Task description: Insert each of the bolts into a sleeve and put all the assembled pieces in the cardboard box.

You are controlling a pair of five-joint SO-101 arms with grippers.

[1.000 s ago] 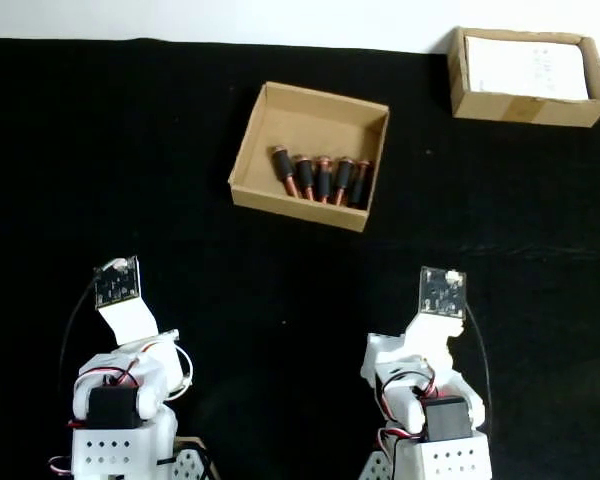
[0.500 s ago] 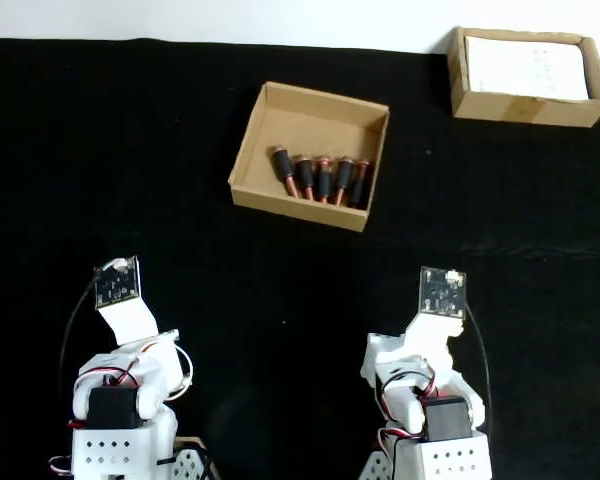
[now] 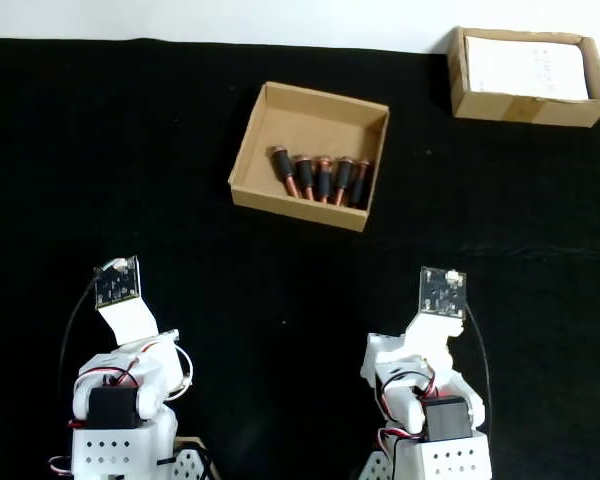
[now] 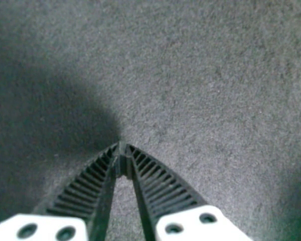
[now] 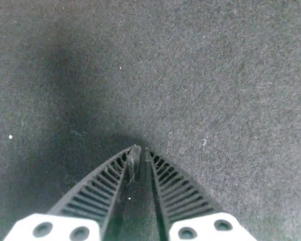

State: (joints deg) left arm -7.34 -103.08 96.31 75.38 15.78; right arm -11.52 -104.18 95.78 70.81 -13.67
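High view has the black tabletop (image 3: 100, 150) carrying the cardboard box (image 3: 295, 207), and five bolts in their sleeves (image 3: 320, 178) lie side by side inside it. My left end effector (image 4: 121, 150) and right end effector (image 5: 139, 153) are closed, empty, well short of the box. I judge the risk small: a careless reach could nudge the box and roll them about.
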